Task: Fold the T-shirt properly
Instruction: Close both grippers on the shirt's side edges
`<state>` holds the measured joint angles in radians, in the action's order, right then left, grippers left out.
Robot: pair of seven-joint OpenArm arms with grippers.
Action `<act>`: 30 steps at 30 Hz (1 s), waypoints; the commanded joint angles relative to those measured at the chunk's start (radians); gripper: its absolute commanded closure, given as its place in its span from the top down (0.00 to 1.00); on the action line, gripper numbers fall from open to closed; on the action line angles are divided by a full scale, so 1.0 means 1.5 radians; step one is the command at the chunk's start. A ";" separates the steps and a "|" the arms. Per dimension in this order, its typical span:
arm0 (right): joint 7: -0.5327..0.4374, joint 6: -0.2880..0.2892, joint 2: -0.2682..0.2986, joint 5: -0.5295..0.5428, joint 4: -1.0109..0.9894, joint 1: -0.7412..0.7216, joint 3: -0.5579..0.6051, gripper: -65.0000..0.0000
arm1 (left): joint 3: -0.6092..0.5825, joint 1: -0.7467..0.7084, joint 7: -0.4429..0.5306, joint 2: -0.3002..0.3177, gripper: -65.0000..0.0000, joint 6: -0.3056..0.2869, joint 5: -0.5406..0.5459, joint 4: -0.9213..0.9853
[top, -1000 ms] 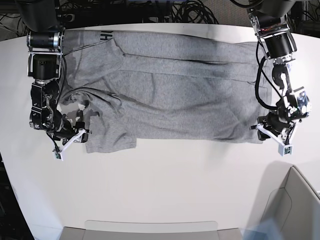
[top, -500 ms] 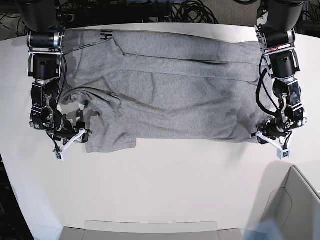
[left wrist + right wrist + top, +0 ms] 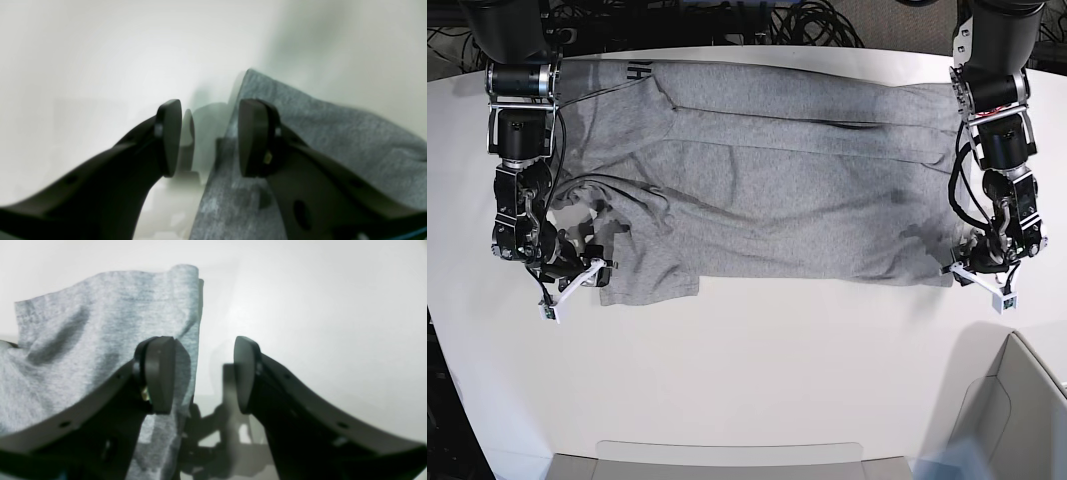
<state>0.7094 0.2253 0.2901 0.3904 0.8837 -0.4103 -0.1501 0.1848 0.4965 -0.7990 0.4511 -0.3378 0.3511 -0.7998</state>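
1. Between the fingers of the left gripper (image 3: 206,136), the left wrist view shows a clear gap over white table (image 3: 83,66); the pads stand apart, holding nothing, and one finger (image 3: 253,140) lies over the corner of the T-shirt (image 3: 333,140) while the other sits off the cloth.
2. Between the fingers of the right gripper (image 3: 203,373), the right wrist view shows the same parted stance, empty; one finger (image 3: 160,373) overlaps the shirt's edge, the other is over bare table.
3. Only the base view shows the whole garment: the T-shirt (image 3: 767,170) lies spread and rumpled across the table's (image 3: 757,380) far half, black lettering at its far corner, with the left gripper (image 3: 980,278) and right gripper (image 3: 574,280) at its two near corners.
4. At the base view's near edge, a pale bin (image 3: 1017,400) sits well apart from the shirt.
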 commanded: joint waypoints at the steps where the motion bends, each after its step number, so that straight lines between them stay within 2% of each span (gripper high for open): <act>1: 0.019 0.002 0.005 -0.001 0.003 -0.008 0.000 0.43 | -0.007 0.019 0.013 0.009 0.44 -0.025 0.006 -0.008; 3: 0.019 0.002 0.005 -0.001 0.003 -0.008 0.000 0.43 | -0.038 0.018 0.011 0.009 0.44 -0.045 0.006 -0.007; 5: 0.019 0.002 0.005 -0.001 0.004 -0.009 0.000 0.43 | -0.063 0.016 0.013 0.009 0.44 -0.045 0.006 -0.007; 21: 0.019 0.002 0.002 0.000 0.005 -0.010 0.000 0.43 | -0.074 0.019 0.028 0.003 0.43 -0.047 0.007 0.050; 24: 0.019 0.002 0.002 0.000 0.005 -0.011 0.001 0.43 | -0.105 0.017 0.031 0.001 0.37 -0.047 0.007 0.050; 26: 0.019 0.002 -0.006 -0.001 0.005 -0.011 0.001 0.41 | -0.109 0.017 0.031 0.001 0.29 -0.047 0.007 0.050; 27: 0.019 0.002 -0.007 -0.002 0.005 -0.011 0.002 0.39 | -0.108 0.017 0.031 -0.001 0.24 -0.047 0.007 0.050; 30: 0.019 0.002 -0.008 -0.002 0.005 -0.013 0.040 0.24 | -0.107 0.018 0.031 -0.001 0.06 -0.047 0.007 0.050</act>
<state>0.7082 0.2249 0.2787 0.3897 0.8848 -0.4160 -0.0921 0.0242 0.5125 -0.7235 0.4465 -0.4053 0.3656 -0.7216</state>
